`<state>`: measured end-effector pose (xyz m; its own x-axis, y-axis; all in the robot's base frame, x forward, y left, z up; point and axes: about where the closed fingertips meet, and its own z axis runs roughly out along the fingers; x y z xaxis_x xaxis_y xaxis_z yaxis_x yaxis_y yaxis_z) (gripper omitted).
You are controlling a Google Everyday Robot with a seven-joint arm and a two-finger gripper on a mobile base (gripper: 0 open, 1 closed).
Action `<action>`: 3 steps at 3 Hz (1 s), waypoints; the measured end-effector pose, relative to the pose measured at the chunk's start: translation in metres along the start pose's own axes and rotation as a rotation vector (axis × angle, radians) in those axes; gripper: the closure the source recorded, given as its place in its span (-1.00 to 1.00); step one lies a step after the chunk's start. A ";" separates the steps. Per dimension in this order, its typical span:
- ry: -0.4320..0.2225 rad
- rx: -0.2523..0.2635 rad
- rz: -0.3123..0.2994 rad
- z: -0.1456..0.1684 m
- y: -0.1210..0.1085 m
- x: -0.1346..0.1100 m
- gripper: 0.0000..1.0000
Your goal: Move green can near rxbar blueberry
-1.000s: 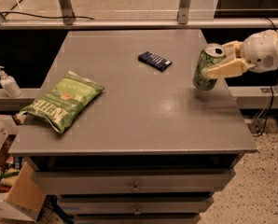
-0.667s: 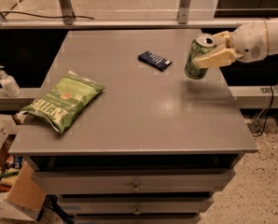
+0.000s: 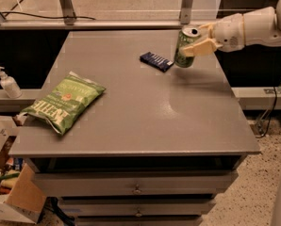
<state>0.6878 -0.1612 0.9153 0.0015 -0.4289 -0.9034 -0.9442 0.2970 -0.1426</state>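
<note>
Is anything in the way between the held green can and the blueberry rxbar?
Nothing visible. The gripper holds the green can close beside the rxbar blueberry, with only bare table between them. The chip bag lies well off, near the table's opposite side.

One green can (image 3: 183, 36) and one rxbar blueberry (image 3: 156, 61) toward the far right corner of the desk (image 3: 131, 126). One gripper (image 3: 191, 40) there too, clamped round the green can. One chip bag (image 3: 62, 101) near the left edge. One pump bottle (image 3: 7, 83) beyond that edge.

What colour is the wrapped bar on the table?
The bar is dark navy with faint white markings, camera view. The tool holds the green can beside it.
</note>
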 end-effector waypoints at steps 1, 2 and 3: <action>0.016 0.012 0.004 0.018 -0.020 0.007 1.00; 0.036 0.021 0.014 0.029 -0.032 0.019 1.00; 0.049 0.033 0.027 0.030 -0.040 0.030 1.00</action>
<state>0.7354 -0.1597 0.8820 -0.0406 -0.4610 -0.8865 -0.9324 0.3363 -0.1322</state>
